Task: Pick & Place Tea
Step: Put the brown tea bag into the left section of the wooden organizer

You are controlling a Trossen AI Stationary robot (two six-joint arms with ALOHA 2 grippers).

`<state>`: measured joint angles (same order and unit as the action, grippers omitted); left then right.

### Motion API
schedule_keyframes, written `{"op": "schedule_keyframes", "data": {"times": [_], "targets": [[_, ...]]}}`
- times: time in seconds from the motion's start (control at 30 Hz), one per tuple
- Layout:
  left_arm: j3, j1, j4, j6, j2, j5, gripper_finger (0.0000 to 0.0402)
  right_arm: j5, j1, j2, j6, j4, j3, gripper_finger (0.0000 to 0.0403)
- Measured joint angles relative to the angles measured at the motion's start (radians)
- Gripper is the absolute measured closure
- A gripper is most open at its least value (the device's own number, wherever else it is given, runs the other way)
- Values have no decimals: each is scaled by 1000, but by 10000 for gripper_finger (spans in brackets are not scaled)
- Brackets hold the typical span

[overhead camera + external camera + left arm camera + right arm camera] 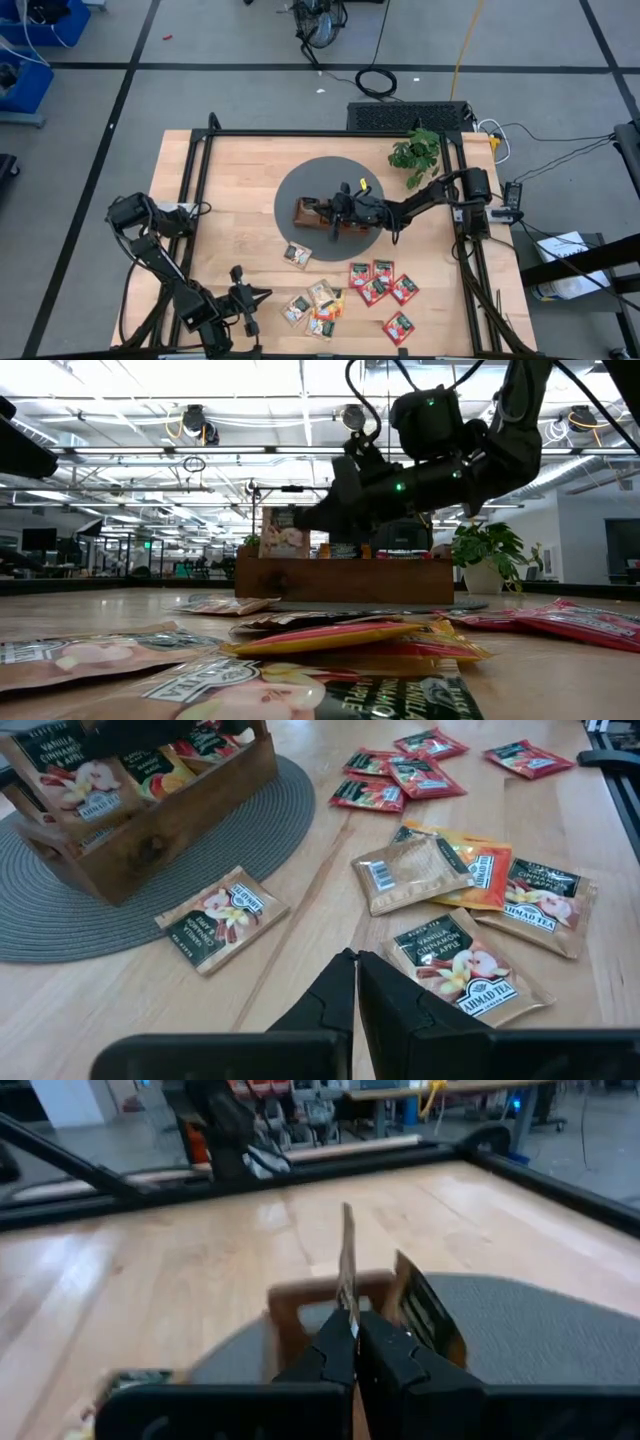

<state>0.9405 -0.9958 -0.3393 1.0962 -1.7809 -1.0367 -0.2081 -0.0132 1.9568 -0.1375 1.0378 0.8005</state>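
Right gripper (352,1342), jaws pinched tight on the side edge of one tea packet (347,1260), holding it upright over the wooden tray (318,214) at the centre of the high view. Another packet leans just beside the jaws, standing inside the tray. The tray sits on a round grey mat (300,190) in the middle of the desk (240,160). In the low view a packet (284,532) stands up at the tray's left end, just left of the dark arm.

Left gripper (243,298), jaws closed on nothing, waits at the lower left of the high view. One packet (296,255) lies alone just below the mat. The pale and orange packets (318,305) are heaped at lower centre, near the left jaws; the red packets (381,285) are scattered to their right. A green plant (415,152) stands at the upper right.
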Motion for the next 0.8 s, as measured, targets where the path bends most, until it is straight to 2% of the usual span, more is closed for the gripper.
{"op": "schedule_keyframes", "data": {"times": [0.43,0.6,0.8], "targets": [[0,16,1,6,0,0,380,3,-20,0,45,-54,0,403],[0,30,1,4,0,0,380,104,-48,0,28,-115,6,403],[0,45,1,0,0,-1,380,105,-59,0,40,-131,6,403]]}}
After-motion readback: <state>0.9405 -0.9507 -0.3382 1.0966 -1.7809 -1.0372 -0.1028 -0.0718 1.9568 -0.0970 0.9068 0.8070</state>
